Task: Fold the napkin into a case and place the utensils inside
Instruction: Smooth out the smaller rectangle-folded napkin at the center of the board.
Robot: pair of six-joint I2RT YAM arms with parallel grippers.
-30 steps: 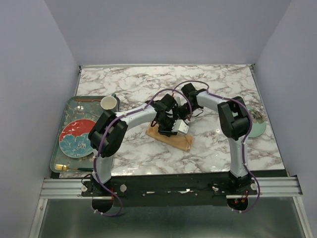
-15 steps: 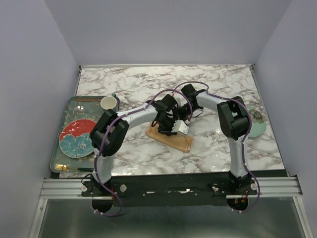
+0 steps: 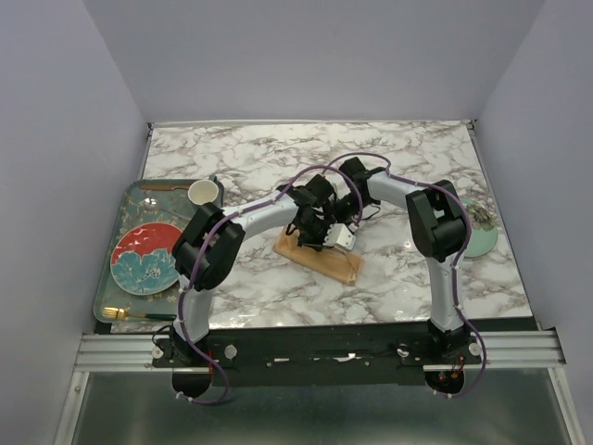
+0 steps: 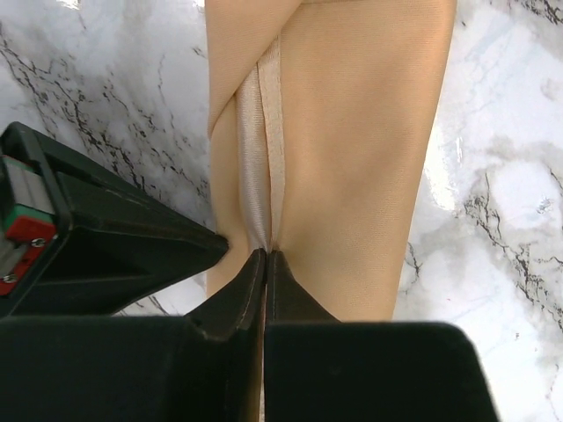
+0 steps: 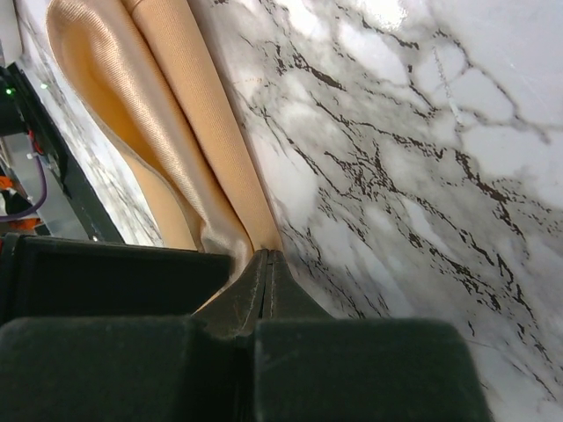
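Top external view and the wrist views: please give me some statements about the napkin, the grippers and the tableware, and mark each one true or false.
1. The napkin lies as a narrow folded strip on the marble table. True.
2. The gold fork is tucked inside the napkin. False: it lies at the near edge of the tray, far from the cloth.
3. The left gripper and the right gripper are both shut on the napkin's edge. True.
4. The cup stands on the red and blue plate. False: it stands on the tray beyond the plate, apart from it.
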